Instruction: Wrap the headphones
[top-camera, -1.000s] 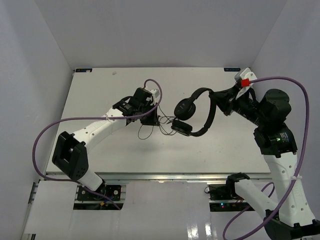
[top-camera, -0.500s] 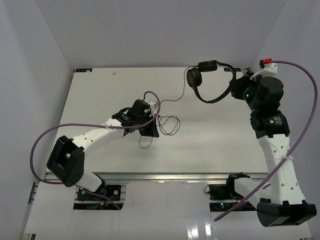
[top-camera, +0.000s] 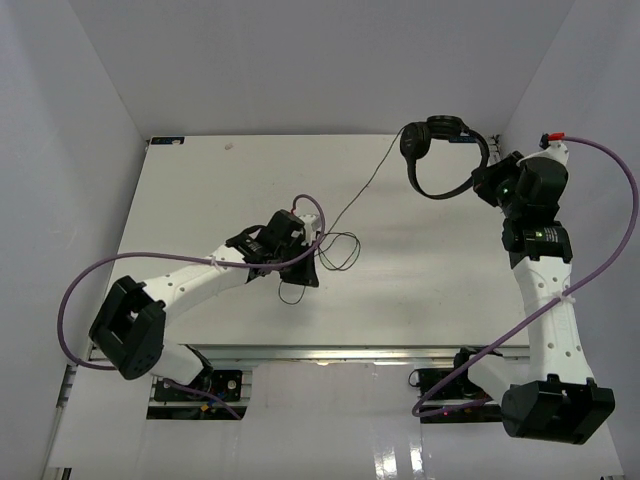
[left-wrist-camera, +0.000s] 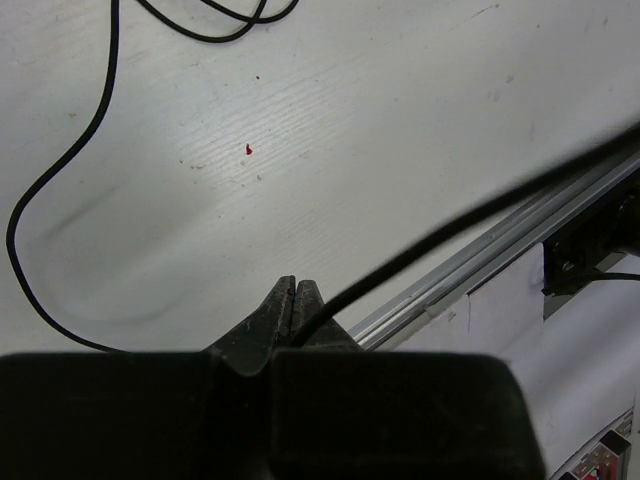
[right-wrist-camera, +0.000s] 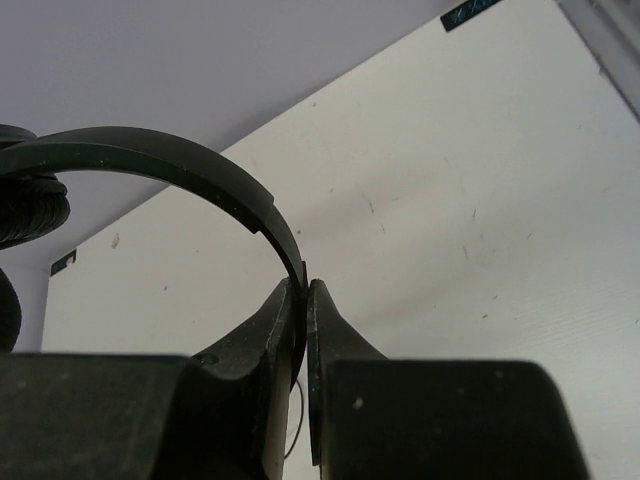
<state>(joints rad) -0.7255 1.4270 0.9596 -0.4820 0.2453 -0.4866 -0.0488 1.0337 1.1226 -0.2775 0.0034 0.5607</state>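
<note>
Black headphones (top-camera: 414, 141), long thin cord (top-camera: 360, 195)

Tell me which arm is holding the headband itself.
The right arm: its jaws are shut on the headband. The left arm pinches only the cord.
</note>
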